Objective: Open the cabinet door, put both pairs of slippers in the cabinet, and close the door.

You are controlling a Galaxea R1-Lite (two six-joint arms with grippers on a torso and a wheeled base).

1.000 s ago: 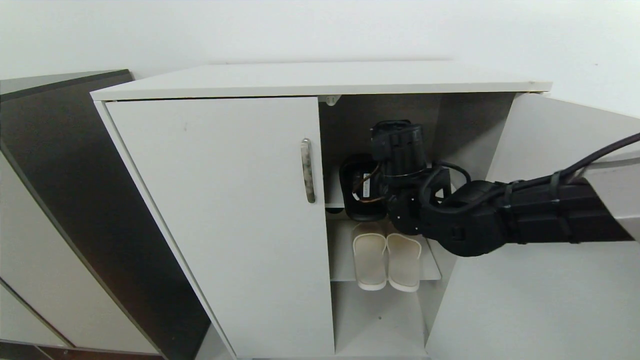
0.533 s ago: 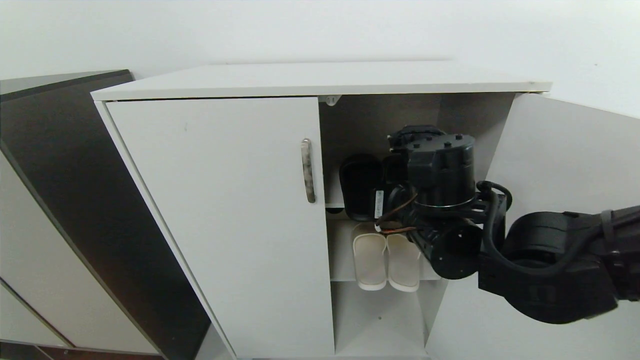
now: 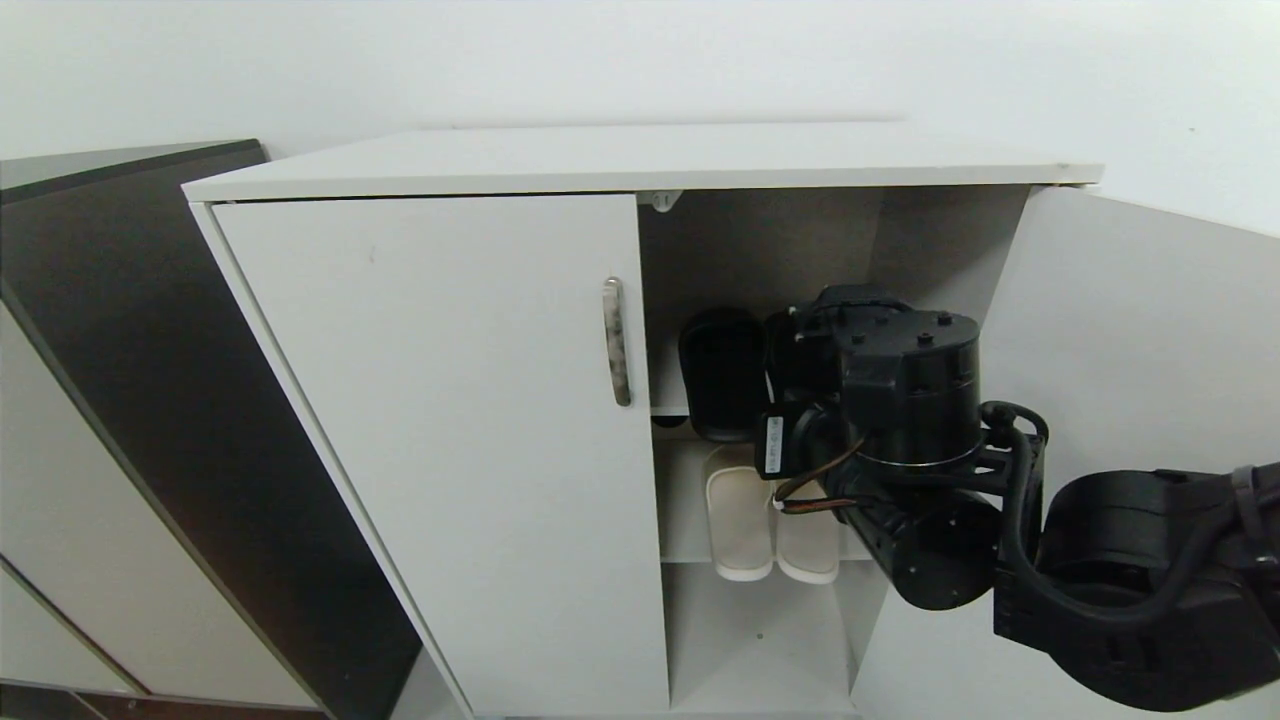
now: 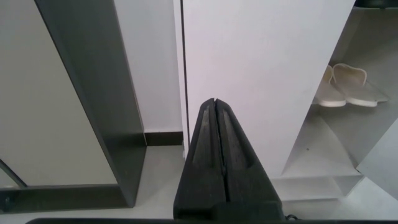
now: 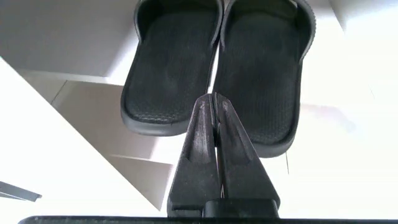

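Note:
The white cabinet (image 3: pixel 620 160) has its right door (image 3: pixel 1130 340) swung open and its left door (image 3: pixel 440 420) closed. A pair of black slippers (image 5: pixel 214 59) lies side by side on the upper shelf, the left one showing in the head view as black slipper (image 3: pixel 722 375). A pair of white slippers (image 3: pixel 742 510) rests on the shelf below, also seen as white slippers (image 4: pixel 348 87). My right gripper (image 5: pixel 214 98) is shut and empty, just in front of the black pair's heels. My left gripper (image 4: pixel 214 102) is shut, low before the closed left door.
A metal handle (image 3: pixel 616 342) runs down the left door's edge. A dark-sided cabinet (image 3: pixel 130 380) stands to the left. The bottom compartment (image 3: pixel 760 640) holds nothing. My right arm's wrist (image 3: pixel 900 420) fills part of the open doorway.
My right arm has pulled back out of the cabinet, toward me and down to the right. The black slippers stay on the upper shelf.

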